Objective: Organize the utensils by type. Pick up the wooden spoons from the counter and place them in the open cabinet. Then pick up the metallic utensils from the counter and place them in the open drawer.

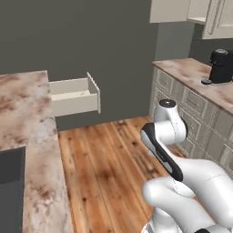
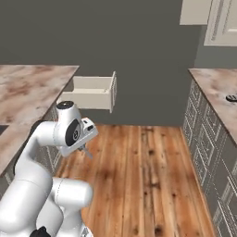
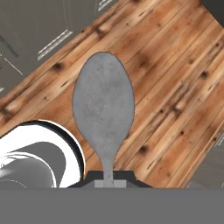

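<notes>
While hanging over the wooden floor (image 2: 139, 171) short of the one open drawer (image 2: 95, 92), the gripper (image 3: 109, 177) is clenching one grey metal spoon (image 3: 103, 109) by its handle, the arm folding low with the wrist pointing downward.

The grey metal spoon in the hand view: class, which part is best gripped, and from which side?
The narrow handle, approached from its end. The grey metal spoon widens into a broad oval bowl, too wide to pinch; the slim neck suits the gripper, already shut there above the wooden floor.
</notes>
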